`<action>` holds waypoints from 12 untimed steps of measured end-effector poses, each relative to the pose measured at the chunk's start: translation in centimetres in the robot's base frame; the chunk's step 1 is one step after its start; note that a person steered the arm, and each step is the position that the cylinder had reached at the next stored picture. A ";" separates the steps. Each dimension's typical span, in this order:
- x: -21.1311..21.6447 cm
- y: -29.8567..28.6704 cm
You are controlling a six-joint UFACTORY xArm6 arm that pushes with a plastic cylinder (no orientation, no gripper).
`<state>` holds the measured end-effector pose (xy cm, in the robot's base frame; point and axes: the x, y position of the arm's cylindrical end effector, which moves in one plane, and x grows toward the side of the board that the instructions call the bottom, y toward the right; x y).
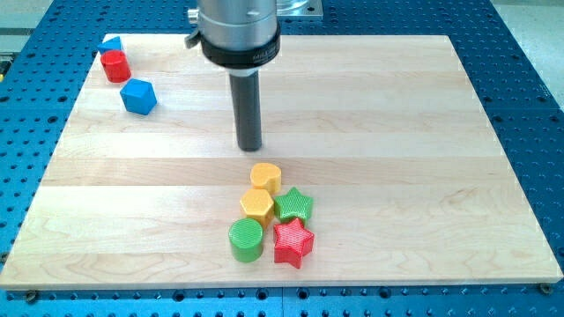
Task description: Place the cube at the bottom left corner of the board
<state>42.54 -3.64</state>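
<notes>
The blue cube (138,96) sits in the upper left of the frame, well apart from the board's (159,251) lower left corner: task not begun. My tip (250,146) touches nothing, just above the yellow block (265,177).

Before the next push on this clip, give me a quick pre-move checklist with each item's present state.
1. Blue cube in view, near the view's top left: ok.
2. My tip touching the cube: not ok, it sits well to the cube's right.
3. Cube apart from the red cylinder: ok.
4. Bottom-left corner of the board reached by the cube: not ok.
5. Tip apart from the upper yellow block: ok, just above it in the view.
</notes>
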 end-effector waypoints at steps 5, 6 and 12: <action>2.9 -3.2; -0.3 -11.9; 1.8 -22.8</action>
<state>44.37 -26.44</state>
